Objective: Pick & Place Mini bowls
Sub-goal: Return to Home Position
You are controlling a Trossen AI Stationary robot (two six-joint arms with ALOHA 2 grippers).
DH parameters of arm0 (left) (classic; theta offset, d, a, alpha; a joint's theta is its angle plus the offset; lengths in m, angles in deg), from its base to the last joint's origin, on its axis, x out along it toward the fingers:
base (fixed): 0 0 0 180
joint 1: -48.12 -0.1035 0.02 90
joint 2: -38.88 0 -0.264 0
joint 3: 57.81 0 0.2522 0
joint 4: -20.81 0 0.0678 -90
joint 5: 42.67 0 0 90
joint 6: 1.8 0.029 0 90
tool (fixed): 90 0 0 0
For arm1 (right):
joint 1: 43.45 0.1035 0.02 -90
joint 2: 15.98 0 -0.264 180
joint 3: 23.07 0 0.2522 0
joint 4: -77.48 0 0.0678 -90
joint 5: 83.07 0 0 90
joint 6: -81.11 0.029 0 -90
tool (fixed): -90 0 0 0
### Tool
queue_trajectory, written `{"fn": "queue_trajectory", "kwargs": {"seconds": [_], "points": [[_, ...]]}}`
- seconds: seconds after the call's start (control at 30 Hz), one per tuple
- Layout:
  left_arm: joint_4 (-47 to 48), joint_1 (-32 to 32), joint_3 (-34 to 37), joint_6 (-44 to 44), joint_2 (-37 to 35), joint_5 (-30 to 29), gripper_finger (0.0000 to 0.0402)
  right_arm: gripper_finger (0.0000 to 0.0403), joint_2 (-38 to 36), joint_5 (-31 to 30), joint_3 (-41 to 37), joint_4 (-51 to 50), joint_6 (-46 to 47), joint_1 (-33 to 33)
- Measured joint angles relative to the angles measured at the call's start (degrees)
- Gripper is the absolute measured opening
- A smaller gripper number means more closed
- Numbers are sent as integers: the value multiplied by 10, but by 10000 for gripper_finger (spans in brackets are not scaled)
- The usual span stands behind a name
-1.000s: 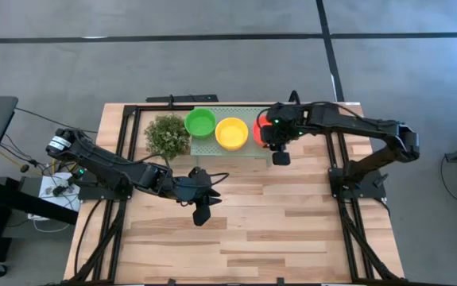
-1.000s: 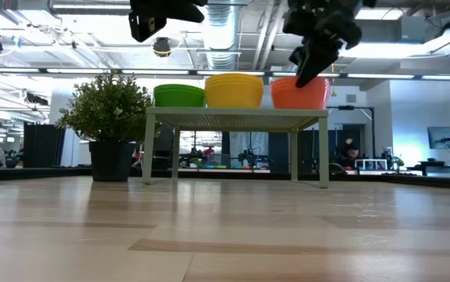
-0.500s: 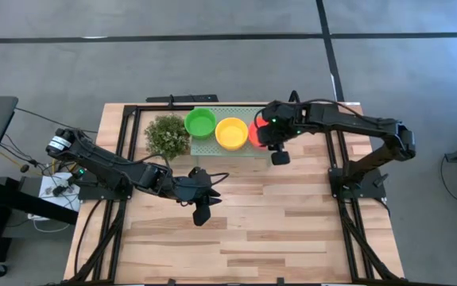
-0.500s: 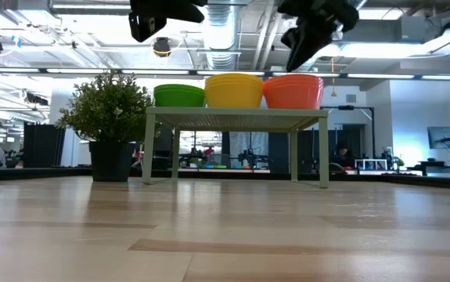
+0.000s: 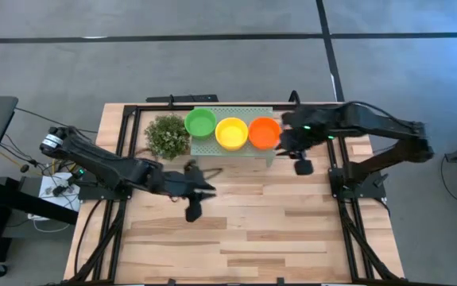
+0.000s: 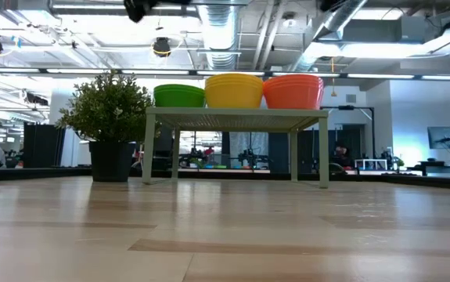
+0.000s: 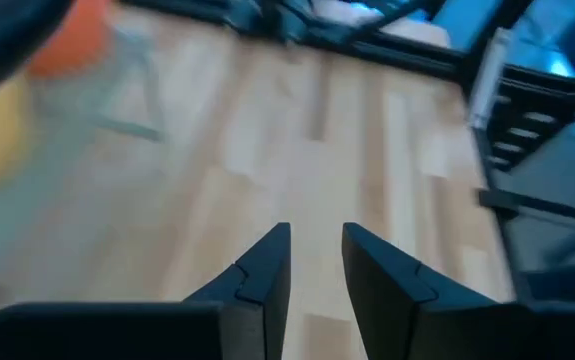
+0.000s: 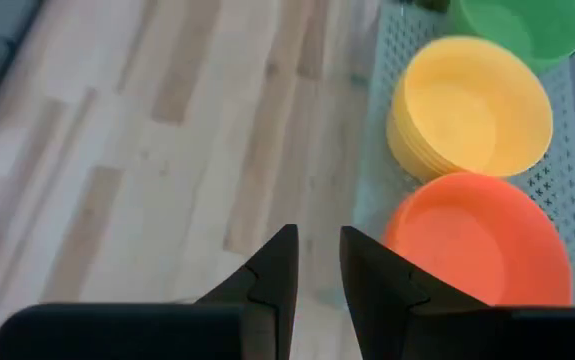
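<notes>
Three mini bowls sit in a row on the pale green perforated tray (image 5: 212, 148): green (image 5: 200, 122), yellow (image 5: 231, 133) and red-orange (image 5: 265, 133). In the low view green (image 6: 179, 95), yellow (image 6: 233, 90) and red-orange (image 6: 293, 91) rest by their bases on the raised tray's top (image 6: 236, 114). My right gripper (image 5: 300, 167) hovers just right of the red-orange bowl (image 8: 477, 240), narrowly open (image 8: 317, 235) and holding nothing. My left gripper (image 5: 192, 213) hangs over bare table nearer the middle, narrowly open (image 7: 315, 235).
A bushy potted plant (image 5: 167, 135) stands on the table at the tray's left end, beside the green bowl. The tray stands on thin legs (image 6: 323, 153) near the table's far edge. Bare wood (image 5: 276, 230) spreads across the near half of the table.
My right gripper has come off the red-orange bowl, risen and drawn back toward the table's right edge. The bowl, moved a little to the left, now stands on the tray touching the yellow one. My left gripper has risen and shifted slightly toward the left edge.
</notes>
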Motion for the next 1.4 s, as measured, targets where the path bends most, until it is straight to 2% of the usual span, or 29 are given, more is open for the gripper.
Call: {"fn": "queue_trajectory", "kwargs": {"seconds": [0.1,0.2,0.4,0.47,0.57,0.67,0.73,0.8,1.03,1.13,1.27,1.4], "points": [[47,2,0,15,-57,-70,95,72,-74,0,-61,37,34,27],[76,9,24,31,-134,-128,95,72,-164,0,-160,112,68,53],[51,38,171,30,-315,-133,95,72,-344,-5,-376,266,175,86],[9,41,233,40,-370,-133,95,72,-389,-5,-429,315,186,95],[-112,39,325,87,-438,-122,95,72,-446,-5,-493,368,177,104],[-244,29,405,164,-484,-65,95,72,-495,-22,-549,426,150,104],[-303,20,446,214,-507,-23,95,72,-525,-44,-579,457,130,100],[-332,5,472,244,-530,-7,95,72,-553,-61,-599,467,124,93],[-338,-56,518,253,-613,8,95,72,-620,-61,-622,482,135,77],[-337,-82,541,253,-640,36,95,72,-622,-61,-623,493,135,75],[-350,-111,580,252,-676,39,95,72,-612,-60,-626,501,135,75],[-377,-138,607,255,-713,39,95,72,-609,-60,-670,561,135,75]]}}
